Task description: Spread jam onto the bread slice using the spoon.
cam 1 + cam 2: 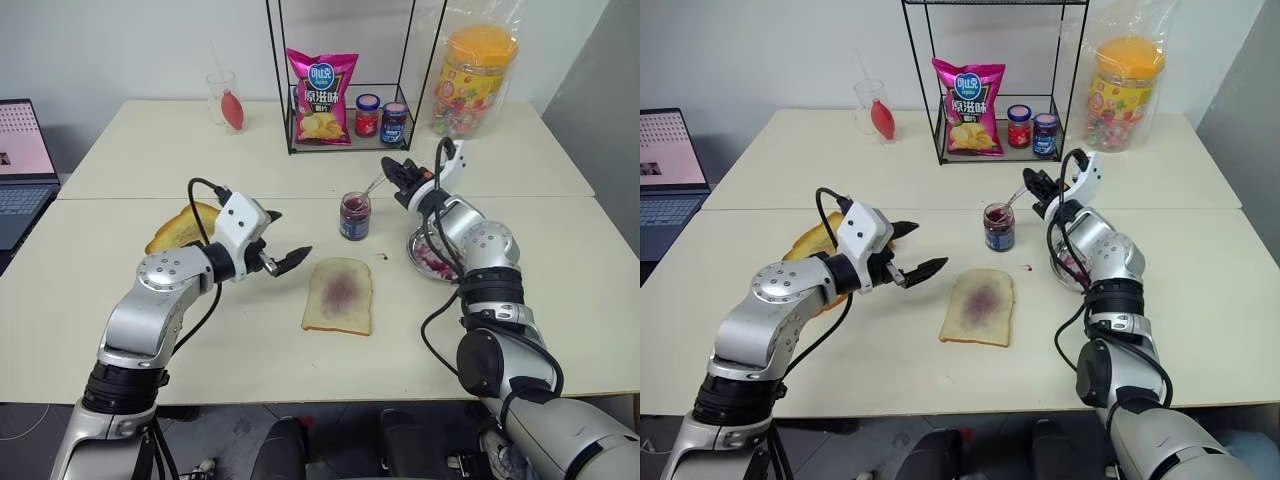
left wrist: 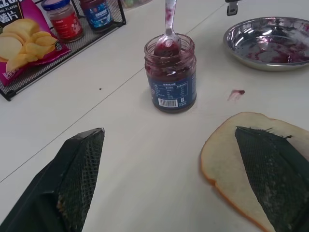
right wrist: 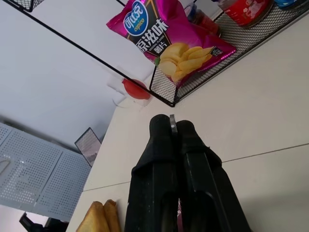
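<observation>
Now the right hand (image 1: 398,172) pinches the spoon (image 2: 168,30) by its handle, bowl dipped into the jam jar (image 1: 354,216) to load up. The left hand (image 1: 285,240) waits wide apart beside the bread slice (image 1: 339,295), which lies flat on the counter (image 1: 250,340), ready to steady it.

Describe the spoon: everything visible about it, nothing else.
The spoon is slim, shiny silver metal, smeared purple-red along its handle and bowl. Its bowl sits in the mouth of the open glass jam jar, at the level of the rim, and the handle rises at a slant toward the right gripper, whose black fingers are shut on its upper end. The jar stands on the table between the bread slice and the wire rack.
</observation>
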You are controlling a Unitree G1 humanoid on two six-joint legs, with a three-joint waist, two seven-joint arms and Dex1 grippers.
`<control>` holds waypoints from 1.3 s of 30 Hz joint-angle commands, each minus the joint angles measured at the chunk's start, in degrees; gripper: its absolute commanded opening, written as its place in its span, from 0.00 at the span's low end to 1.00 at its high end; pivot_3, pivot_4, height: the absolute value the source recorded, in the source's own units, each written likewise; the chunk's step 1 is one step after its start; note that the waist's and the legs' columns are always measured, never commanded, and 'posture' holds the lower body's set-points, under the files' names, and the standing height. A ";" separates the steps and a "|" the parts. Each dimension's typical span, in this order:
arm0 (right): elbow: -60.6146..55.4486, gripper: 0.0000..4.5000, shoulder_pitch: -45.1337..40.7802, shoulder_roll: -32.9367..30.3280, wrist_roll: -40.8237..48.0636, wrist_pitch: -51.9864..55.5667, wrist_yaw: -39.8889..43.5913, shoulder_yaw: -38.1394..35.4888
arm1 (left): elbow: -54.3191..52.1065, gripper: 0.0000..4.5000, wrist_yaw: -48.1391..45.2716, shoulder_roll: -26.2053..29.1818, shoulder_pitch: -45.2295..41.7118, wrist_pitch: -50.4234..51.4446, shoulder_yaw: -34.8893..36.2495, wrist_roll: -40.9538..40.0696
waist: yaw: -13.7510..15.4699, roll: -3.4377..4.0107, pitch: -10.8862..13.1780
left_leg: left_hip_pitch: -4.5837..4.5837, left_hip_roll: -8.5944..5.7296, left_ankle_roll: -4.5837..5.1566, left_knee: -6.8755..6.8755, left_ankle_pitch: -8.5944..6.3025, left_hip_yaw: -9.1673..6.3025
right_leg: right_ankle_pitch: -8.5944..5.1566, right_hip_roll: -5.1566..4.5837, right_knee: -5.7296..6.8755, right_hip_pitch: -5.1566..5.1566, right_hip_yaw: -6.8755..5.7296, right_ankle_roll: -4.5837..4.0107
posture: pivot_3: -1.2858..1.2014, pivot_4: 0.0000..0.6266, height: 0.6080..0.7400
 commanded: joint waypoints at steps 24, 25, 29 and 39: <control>-2.46 0.01 -2.09 -0.53 6.15 3.48 -3.80 -3.90 | -1.33 1.00 -0.58 -1.02 -2.39 -1.89 0.26 -0.41 | 0.00 0.00 0.00 | -0.01 0.00 0.00 -0.01 0.00 0.00 | 0.00 0.01 0.00 0.00 -0.01 0.00 | 0.52 0.24 1.00; -2.50 0.01 -2.04 -0.58 6.20 3.73 -3.86 -3.84 | -1.25 1.00 -0.59 -1.03 -2.41 -1.97 0.23 -0.36 | 0.00 0.00 0.00 | 0.00 0.00 0.00 -0.01 0.00 0.00 | 0.00 0.01 0.00 0.00 0.00 0.00 | 0.52 0.24 1.00; -2.95 0.01 -1.62 -0.58 6.13 4.56 -3.85 -3.22 | -0.50 1.00 -0.67 -1.17 -2.60 -2.69 0.06 0.08 | 0.00 0.00 0.00 | -0.01 0.00 0.00 0.00 0.00 0.00 | 0.00 0.01 0.00 0.00 0.00 0.00 | 0.52 0.24 1.00; -3.46 0.01 -1.11 -0.42 6.26 5.75 -5.21 -3.41 | 0.48 1.00 -1.08 -1.40 -2.61 -4.22 -0.36 0.93 | 0.00 0.00 0.00 | -0.01 0.00 0.00 -0.01 0.00 0.00 | 0.00 0.01 0.00 0.00 0.00 0.00 | 0.52 0.24 1.00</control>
